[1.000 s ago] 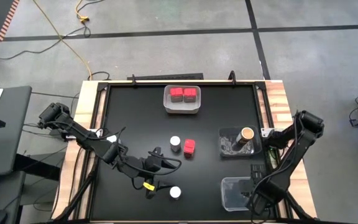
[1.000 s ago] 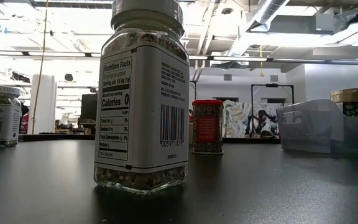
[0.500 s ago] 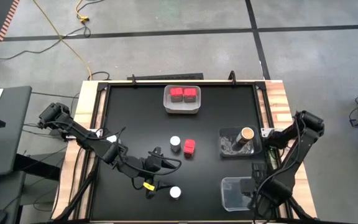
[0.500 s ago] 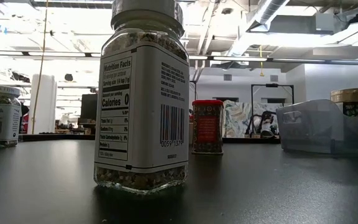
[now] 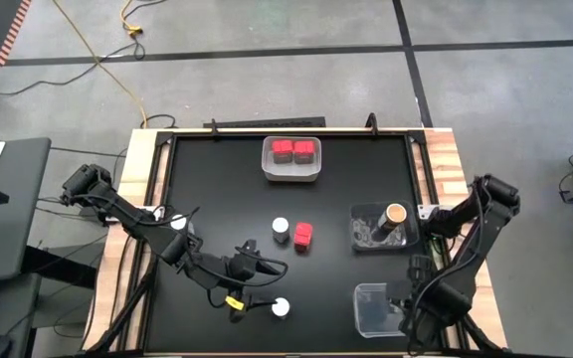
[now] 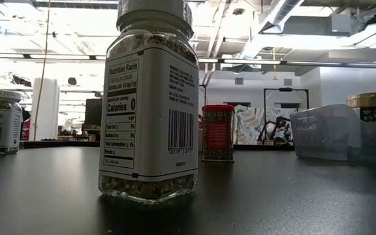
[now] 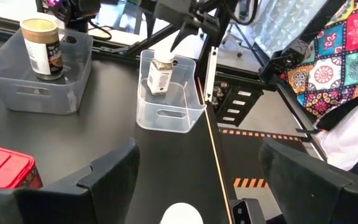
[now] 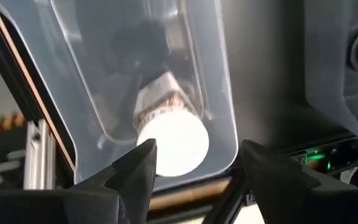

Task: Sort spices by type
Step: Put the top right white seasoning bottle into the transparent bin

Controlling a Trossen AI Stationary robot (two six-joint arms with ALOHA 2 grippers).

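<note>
Your black table (image 5: pixel 217 189) carries three bins: a white rectangular bin (image 5: pixel 291 172) at the far edge holding two red boxes (image 5: pixel 293 149), a clear bin (image 5: pixel 366 239) on the right holding a brown jar (image 5: pixel 395 216), and a second clear bin (image 5: pixel 371 320) near the front right corner. Your right gripper (image 8: pixel 194 171) hovers over that bin, fingers spread apart, with a white-lidded jar (image 8: pixel 169 134) inside the bin beneath it. Your left gripper (image 7: pixel 197 177) waits, fingers apart, just behind another white-lidded jar (image 5: pixel 281 308). A third white-lidded jar (image 5: pixel 281 229) and a loose red box (image 5: pixel 303 235) stand near each other mid-table. Lowering the right arm carelessly could snag the bin wall and tip the jar.
</note>
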